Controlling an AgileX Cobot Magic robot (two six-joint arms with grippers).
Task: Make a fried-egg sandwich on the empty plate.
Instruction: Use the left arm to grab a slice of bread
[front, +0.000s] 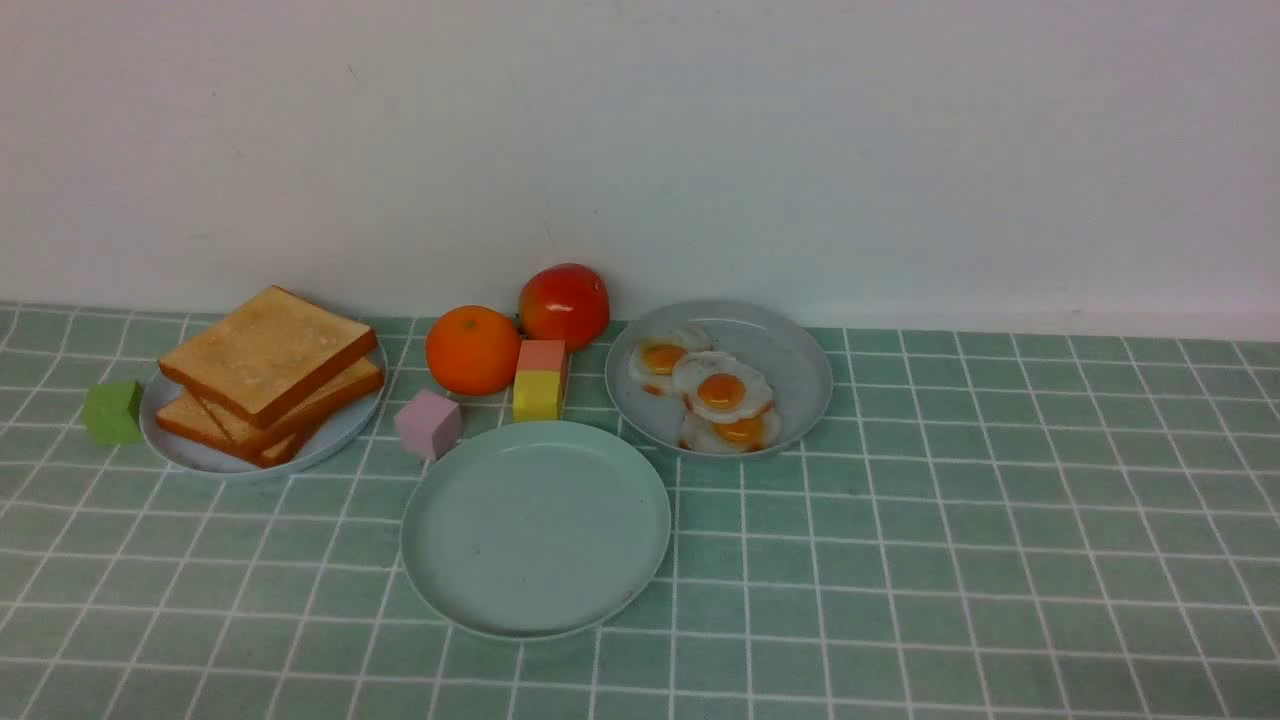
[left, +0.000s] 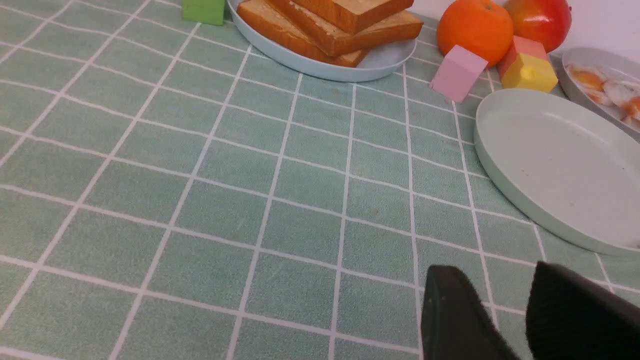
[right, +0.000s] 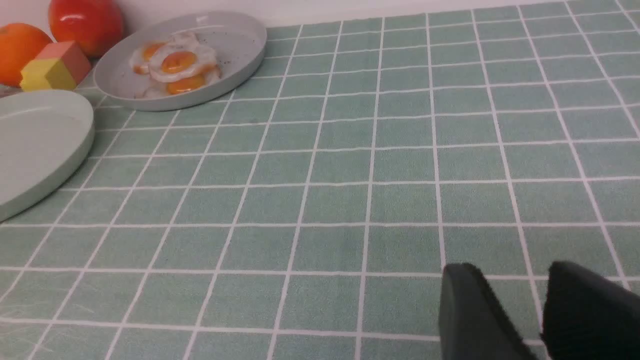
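Squarely in the middle of the checked green tablecloth (front: 950, 550) sits the mint-green plate (front: 535, 530), bare, with nothing on it. No sandwich is built yet. The toast slices (front: 268, 350) lie in a loose, fanned stack on a pale bluish plate (front: 200, 455) at the far left. The fried eggs (front: 722, 390), three of them overlapping, lie on a grey speckled plate (front: 790, 360) just beyond the mint-green plate's far right rim.

Between the two loaded plates, near the wall, stand an orange (front: 472, 348) and a red fruit (front: 564, 303). A yellow-and-salmon block (front: 540, 380) stands in front of them, and a pink cube (front: 428, 423) sits just beside the mint-green plate's far left rim. A green cube (front: 113, 410) rests at the left edge of the toast plate.

Neither arm shows in the front view. The left gripper (left: 500, 280) hangs over bare cloth on the near left of the mint-green plate, its fingers apart with nothing between them. The right gripper (right: 510, 280) hangs over bare cloth on the near right, well apart from the eggs, its fingers likewise parted and holding nothing.
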